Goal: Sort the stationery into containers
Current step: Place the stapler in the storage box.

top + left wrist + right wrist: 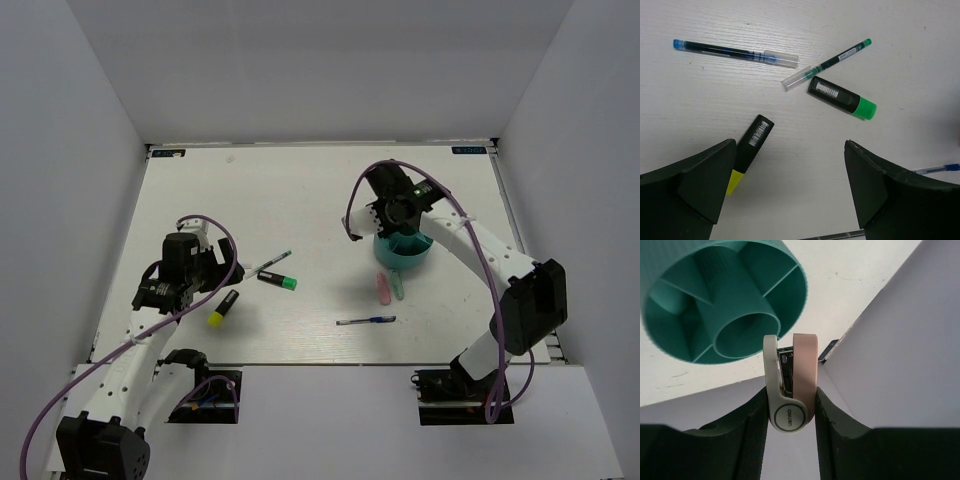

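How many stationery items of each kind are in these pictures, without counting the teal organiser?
Blue pens: 2
Green pen: 1
Highlighters: 2
Markers: 2
White-pink stapler: 1
Total: 8

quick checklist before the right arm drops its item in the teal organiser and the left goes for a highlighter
1. Right pincer shut firmly on the white-pink stapler: ok.
2. Stapler lined up over a compartment of the teal organiser: cannot tell; its tip shows at the central tube.
3. Visible compartments free of clutter: ok.
4. Left pincer open: ok.
5. Yellow-capped highlighter centred between the left jaws: not ok; it lies beside one finger.
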`<state>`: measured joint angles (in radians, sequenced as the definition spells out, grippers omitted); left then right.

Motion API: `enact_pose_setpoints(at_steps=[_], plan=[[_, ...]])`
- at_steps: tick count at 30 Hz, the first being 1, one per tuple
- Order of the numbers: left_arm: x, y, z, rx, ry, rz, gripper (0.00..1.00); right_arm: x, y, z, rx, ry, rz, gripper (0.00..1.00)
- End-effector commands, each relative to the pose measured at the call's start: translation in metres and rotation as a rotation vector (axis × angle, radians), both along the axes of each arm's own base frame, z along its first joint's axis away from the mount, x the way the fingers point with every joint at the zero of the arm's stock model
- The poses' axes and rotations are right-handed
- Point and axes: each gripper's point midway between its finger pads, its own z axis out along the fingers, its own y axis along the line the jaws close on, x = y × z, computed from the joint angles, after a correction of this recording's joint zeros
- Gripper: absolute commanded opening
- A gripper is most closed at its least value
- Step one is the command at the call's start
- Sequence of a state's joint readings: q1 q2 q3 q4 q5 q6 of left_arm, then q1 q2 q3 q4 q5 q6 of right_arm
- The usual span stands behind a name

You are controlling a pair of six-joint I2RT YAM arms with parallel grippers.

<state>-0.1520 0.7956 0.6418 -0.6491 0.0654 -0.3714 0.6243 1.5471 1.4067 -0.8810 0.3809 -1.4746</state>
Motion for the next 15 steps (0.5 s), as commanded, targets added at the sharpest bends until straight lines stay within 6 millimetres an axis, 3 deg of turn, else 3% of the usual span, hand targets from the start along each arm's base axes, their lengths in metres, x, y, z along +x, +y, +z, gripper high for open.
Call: enact_pose_setpoints(at_steps=[1, 11, 15], plan=[[0.005, -0.002, 0.01, -0.014, -0.044, -0.01, 0.99, 0.015, -0.002, 0.027, -0.119, -0.066, 0.079, 0.04], [0.005, -0.007, 0.013, -0.033, -0.053, -0.029, 0.99, 0.016, -0.017, 0.031, -0.253, -0.052, 0.108, 0.04], [0.004, -0.007, 0.014, -0.038, -0.052, -0.027, 0.99, 0.012, -0.022, 0.021, -0.289, -0.011, 0.117, 0.04]])
